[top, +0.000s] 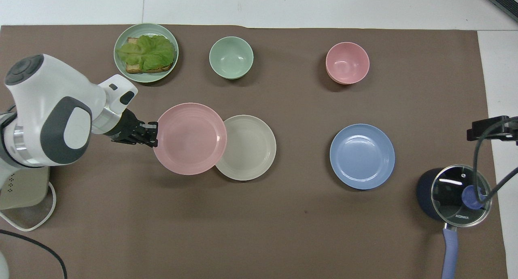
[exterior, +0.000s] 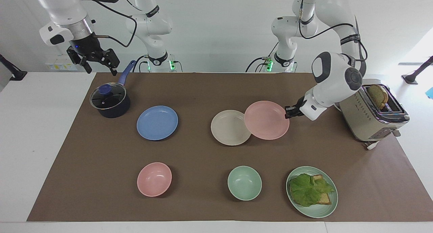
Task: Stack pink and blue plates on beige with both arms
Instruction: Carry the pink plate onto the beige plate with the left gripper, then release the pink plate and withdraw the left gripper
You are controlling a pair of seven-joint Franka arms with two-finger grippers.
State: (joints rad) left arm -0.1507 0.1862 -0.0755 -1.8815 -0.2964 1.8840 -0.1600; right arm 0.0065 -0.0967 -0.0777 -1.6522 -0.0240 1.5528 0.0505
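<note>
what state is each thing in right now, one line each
pink plate: held by its rim, lifted, overlapping the beige plate's edge
left gripper: shut on the pink plate's rim
beige plate: flat on the mat, empty
blue plate: flat on the mat, untouched
right gripper: open, empty, raised above the pot
pot: glass lid on
toaster: toast sticking up from a slot
</note>
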